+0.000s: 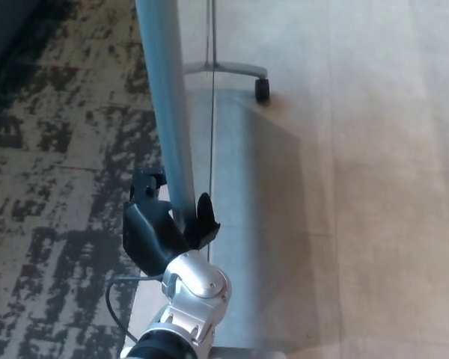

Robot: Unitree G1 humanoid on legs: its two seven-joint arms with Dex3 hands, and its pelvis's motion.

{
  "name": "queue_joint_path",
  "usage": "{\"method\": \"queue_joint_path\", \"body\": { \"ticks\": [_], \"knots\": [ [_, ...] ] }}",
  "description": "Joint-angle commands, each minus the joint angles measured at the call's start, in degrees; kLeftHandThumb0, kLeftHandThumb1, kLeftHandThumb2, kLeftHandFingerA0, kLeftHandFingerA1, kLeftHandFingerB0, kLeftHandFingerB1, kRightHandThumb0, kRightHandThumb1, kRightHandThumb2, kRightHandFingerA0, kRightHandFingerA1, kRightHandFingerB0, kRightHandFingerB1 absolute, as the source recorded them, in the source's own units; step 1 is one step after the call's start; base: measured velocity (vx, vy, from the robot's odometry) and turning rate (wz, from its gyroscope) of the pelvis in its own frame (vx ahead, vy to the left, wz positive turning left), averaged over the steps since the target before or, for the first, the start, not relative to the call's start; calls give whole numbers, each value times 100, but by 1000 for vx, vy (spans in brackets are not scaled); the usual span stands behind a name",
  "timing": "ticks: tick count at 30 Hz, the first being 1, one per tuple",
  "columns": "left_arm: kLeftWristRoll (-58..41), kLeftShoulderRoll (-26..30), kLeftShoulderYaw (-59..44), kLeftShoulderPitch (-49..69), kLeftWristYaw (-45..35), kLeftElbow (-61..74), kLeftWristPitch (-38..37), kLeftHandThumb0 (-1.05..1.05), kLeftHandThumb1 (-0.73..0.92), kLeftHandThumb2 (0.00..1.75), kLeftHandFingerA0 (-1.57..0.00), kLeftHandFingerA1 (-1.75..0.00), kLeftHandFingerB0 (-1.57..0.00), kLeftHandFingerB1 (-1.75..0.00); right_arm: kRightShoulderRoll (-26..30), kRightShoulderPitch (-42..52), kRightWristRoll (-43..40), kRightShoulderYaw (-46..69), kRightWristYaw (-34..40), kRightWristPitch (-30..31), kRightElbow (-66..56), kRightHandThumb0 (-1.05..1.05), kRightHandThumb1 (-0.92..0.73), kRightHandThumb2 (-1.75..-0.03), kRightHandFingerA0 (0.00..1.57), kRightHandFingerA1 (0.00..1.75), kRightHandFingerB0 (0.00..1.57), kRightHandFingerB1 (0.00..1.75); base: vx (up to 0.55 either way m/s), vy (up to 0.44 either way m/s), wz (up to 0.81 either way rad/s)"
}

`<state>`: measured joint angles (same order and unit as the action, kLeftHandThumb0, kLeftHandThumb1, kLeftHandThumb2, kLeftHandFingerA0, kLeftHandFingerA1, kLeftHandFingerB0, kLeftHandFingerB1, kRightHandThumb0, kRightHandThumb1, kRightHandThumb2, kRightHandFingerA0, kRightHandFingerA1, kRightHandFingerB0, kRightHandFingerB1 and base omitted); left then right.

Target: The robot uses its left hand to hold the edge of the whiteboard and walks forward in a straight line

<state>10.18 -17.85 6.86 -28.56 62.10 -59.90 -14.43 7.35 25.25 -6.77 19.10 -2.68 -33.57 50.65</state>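
Views: one, the head view.
Position: high on the robot's head, above the left arm, which rises into frame from the bottom edge.
Direction: steeply downward and a little forward, along the upright edge of the whiteboard [165,97] toward the floor.
Nearness: close to the left hand [150,232] in the lower middle; the caster [263,91] at the top lies well beyond it.
Coverage: patterned carpet [52,187] on picture left, pale wood floor [374,187] on picture right.
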Motion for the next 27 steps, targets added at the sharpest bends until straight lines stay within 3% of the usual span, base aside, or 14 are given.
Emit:
{"method": "queue_joint_path", "body": {
  "ticks": [1, 2, 13, 14, 15, 17, 18, 19, 21, 22, 23, 25, 26, 27],
  "knots": [
    [179, -476, 74, -730, -15, -46, 167, -14, 50, 107, -100, -161, -93, -153, 70, 77, -93, 44, -38, 92, -145, -43, -54, -56, 49, 63, 42, 35, 125, -83, 15],
    [173, -489, 67, -740, 3, -52, 189, -15, 50, 109, -105, -163, -89, -151, 79, 5, -101, 55, -61, 15, 11, -51, -42, -79, 44, 66, 35, 49, 114, -126, 21],
    [172, -458, 120, -727, -35, -20, 219, -15, 53, 107, -103, -165, -87, -153, 30, 96, -137, 46, -123, 78, -94, -50, -41, -80, 43, 65, 35, 50, 37, -223, 26],
    [162, -452, 132, -727, -37, -14, 235, -15, 52, 108, -103, -163, -88, -150, 74, 51, -46, 5, -91, 53, 63, -44, -55, -57, 42, 58, 40, 36, 0, 0, 0],
    [179, -447, 160, -718, -24, -9, 228, -15, 52, 109, -103, -163, -89, -152, 95, 47, 30, -28, -6, 107, 83, -50, -41, -79, 39, 62, 33, 48, 31, 15, -7],
    [164, -443, 198, -705, -21, 0, 221, -15, 50, 108, -99, -164, -91, -156, 89, 40, -51, -16, -107, 119, 129, -48, -42, -79, 38, 63, 31, 48, 18, 62, -10],
    [173, -446, 239, -700, -13, 3, 264, -15, 51, 108, -100, -165, -91, -156, 150, 38, 90, -66, 3, -27, 261, -48, -41, -76, 34, 61, 34, 48, 19, 110, -18],
    [161, -445, 243, -697, -16, 10, 262, -15, 51, 108, -100, -166, -91, -156, 154, 31, 84, -69, -8, -32, 279, -44, -53, -56, 37, 58, 40, 36, 23, 132, -17],
    [137, -447, 262, -693, -16, 6, 245, -14, 51, 108, -100, -166, -91, -157, 165, 20, 69, -72, -17, -48, 339, -44, -53, -57, 38, 59, 40, 35, 60, 189, -18],
    [117, -453, 259, -695, -16, 0, 225, -14, 50, 109, -100, -166, -91, -157, 174, 20, 72, -81, -20, -17, 353, -48, -41, -77, 34, 62, 33, 48, -38, 189, 33],
    [107, -455, 261, -695, -17, 1, 219, -14, 50, 109, -100, -166, -91, -157, 180, 17, 71, -87, -21, -11, 367, -48, -41, -77, 34, 62, 33, 48, 42, 303, -35],
    [137, -457, 296, -694, -5, -2, 272, -13, 51, 109, -104, -169, -86, -156, 209, -1, 127, -113, 46, -55, 484, -43, -54, -56, 35, 57, 38, 34, 44, 192, 0],
    [139, -460, 301, -710, 19, -17, 302, -13, 48, 109, -96, -172, -87, -163, 222, -6, 124, -121, 16, -84, 535, -47, -42, -77, 33, 61, 32, 48, 0, 0, 0],
    [137, -463, 299, -720, 32, -29, 298, -13, 48, 109, -96, -172, -87, -163, 231, -16, 148, -129, 30, -185, 604, -47, -42, -77, 33, 61, 32, 48, 36, 17, 12]
  ]
}}
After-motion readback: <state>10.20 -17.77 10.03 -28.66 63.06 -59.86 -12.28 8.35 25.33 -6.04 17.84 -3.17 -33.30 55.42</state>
